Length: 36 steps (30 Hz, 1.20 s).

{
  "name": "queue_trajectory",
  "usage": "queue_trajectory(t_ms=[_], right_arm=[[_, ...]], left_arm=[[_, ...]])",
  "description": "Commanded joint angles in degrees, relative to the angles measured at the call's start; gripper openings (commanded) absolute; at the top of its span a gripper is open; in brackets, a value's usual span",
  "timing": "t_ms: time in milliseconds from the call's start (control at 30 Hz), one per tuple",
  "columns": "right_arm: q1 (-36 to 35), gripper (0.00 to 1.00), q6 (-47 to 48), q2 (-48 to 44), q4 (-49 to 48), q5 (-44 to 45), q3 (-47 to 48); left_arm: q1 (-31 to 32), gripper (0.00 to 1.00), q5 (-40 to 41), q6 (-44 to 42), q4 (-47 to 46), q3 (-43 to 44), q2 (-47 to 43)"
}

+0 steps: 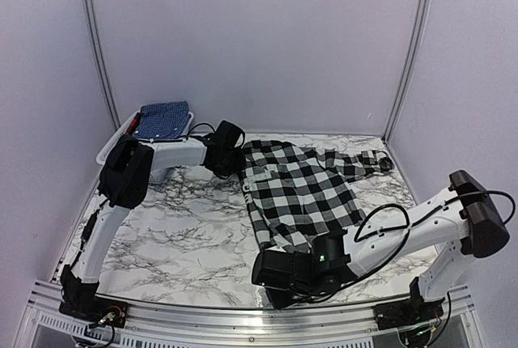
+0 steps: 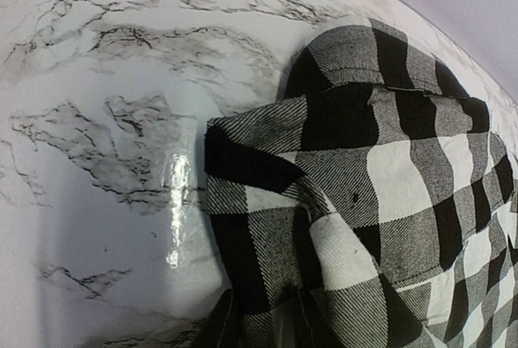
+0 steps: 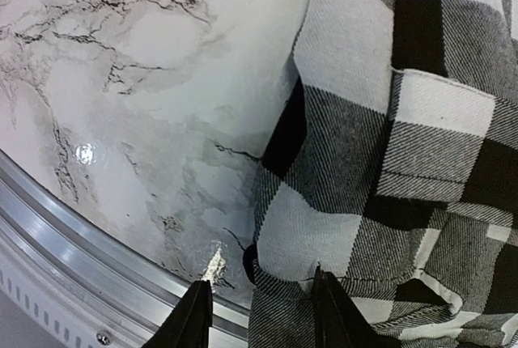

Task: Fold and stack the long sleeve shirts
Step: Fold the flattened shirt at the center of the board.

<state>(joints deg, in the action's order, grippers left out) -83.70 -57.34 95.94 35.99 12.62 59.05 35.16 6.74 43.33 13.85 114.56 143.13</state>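
Note:
A black-and-white checked long sleeve shirt (image 1: 299,190) lies spread on the marble table, one sleeve stretched toward the back right. At its back left corner my left gripper (image 1: 232,159) pinches the cloth. In the left wrist view the dark fingers (image 2: 222,328) stand close together with bunched checked fabric (image 2: 348,162) between them. My right gripper (image 1: 271,271) sits at the shirt's near hem. There its jaws (image 3: 263,316) are open: one finger is over bare marble and the other is on the hem (image 3: 340,227). A blue long sleeve shirt (image 1: 162,119) lies folded in the basket.
The white slotted basket (image 1: 113,144) stands at the back left corner of the table. A metal rail (image 3: 81,227) runs along the near table edge just below my right gripper. White booth walls close in the back and sides.

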Motion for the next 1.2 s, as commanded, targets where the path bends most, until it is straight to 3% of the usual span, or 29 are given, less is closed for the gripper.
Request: queue_trajectory(t_ms=[0, 167, 300, 333, 600, 900, 1067, 1100, 1167], right_arm=[[-0.50, 0.39, -1.48, 2.35, 0.73, 0.30, 0.46], [-1.08, 0.30, -2.14, 4.46, 1.54, 0.40, -0.25], [-1.20, 0.02, -2.05, 5.04, 1.32, 0.14, 0.38], [-1.19, 0.00, -1.64, 5.10, 1.35, 0.10, 1.08], [-1.15, 0.00, 4.64, 10.40, 0.91, -1.88, 16.20], [-0.22, 0.00, 10.57, 25.28, -0.44, -7.32, 36.99], [1.26, 0.00, 11.11, 30.54, -1.47, -10.31, 43.70], [1.40, 0.02, 11.11, 30.76, -1.69, -10.48, 44.10], [1.48, 0.11, 11.24, 30.08, -1.78, -9.53, 44.03]], left_arm=[[0.53, 0.19, 0.42, 0.51, 2.68, 1.25, 3.09], [0.53, 0.07, 0.76, 0.40, 2.59, 1.91, 3.26], [0.19, 0.00, 0.99, -0.10, 2.64, 2.71, 3.12], [0.10, 0.00, 1.10, -0.35, 2.64, 2.95, 2.97], [-2.71, 0.00, 1.38, -4.35, 2.61, 3.96, 0.00], [-8.75, 0.00, -4.12, -12.12, 3.05, 6.20, -1.28], [-11.38, 0.00, -6.56, -15.06, 3.94, 8.21, -0.26], [-11.64, 0.01, -7.93, -15.53, 4.15, 8.42, -0.17], [-11.76, 0.12, -8.65, -16.43, 4.17, 8.53, -0.61]])
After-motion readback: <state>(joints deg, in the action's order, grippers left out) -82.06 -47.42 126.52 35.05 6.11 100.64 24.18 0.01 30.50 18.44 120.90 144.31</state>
